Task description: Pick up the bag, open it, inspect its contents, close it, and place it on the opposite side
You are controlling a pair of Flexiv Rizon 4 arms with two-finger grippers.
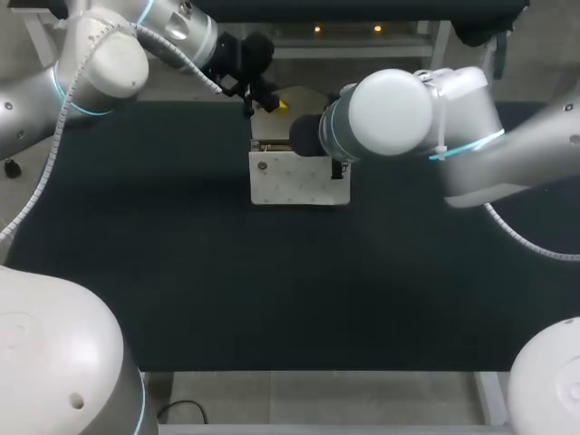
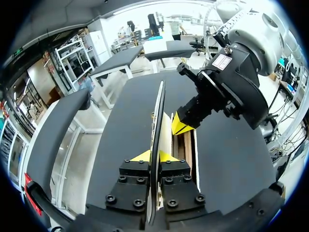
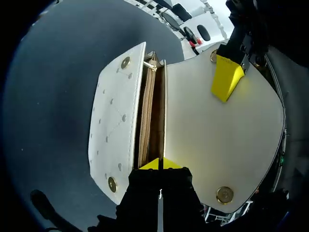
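Observation:
A white studded bag [image 1: 297, 178] stands at the middle back of the black table, its flap lifted. In the left wrist view my left gripper [image 2: 154, 157] is shut on the thin edge of the flap [image 2: 158, 113], holding it upright. My right gripper [image 3: 160, 164] is shut on the bag's rear wall at one end of the opening. The studded front [image 3: 115, 130] and the flap's inner face [image 3: 217, 145] spread to either side of it. The brown-lined inside [image 3: 150, 121] shows; I can make out nothing in it. The left gripper's yellow fingertip [image 3: 225, 77] rests on the flap.
The black table [image 1: 181, 281] spreads wide in front of the bag and to both sides. My right arm's bulky wrist [image 1: 390, 113] hangs over the bag's right end and hides that gripper in the head view.

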